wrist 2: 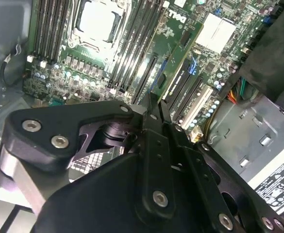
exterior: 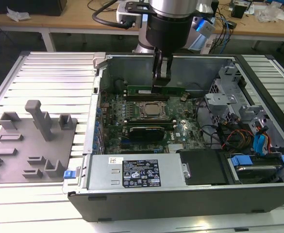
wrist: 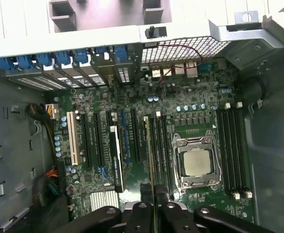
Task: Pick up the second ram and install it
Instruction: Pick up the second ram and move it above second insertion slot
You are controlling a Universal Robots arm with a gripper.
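Hand [exterior: 161, 81] is down inside the open computer case [exterior: 180, 194], just beyond the processor socket [exterior: 150, 110] in the exterior view; fingers pinch the second ram [exterior: 156, 91] by its top edge, stick upright on its long edge, running parallel to the socket's far side; in the first wrist view the second ram [wrist: 150, 155] shows edge-on as a thin green line between the fingers [wrist: 141, 216], lying along the black memory slots [wrist: 160, 150] beside the socket [wrist: 196, 162]; whether its lower edge is seated in a slot or just above, cannot tell; in the second wrist view the green stick [wrist 2: 173, 63] runs out from the fingertips past the slots next to the socket [wrist 2: 98, 22]; open room is tight: case back wall close behind the hand, socket close in front, drive cage and cables [exterior: 243, 131] well off toward the exterior view's right; grey holder tray [exterior: 30, 145] sits on the table [exterior: 49, 73] outside the case, toward the exterior view's left of the socket.
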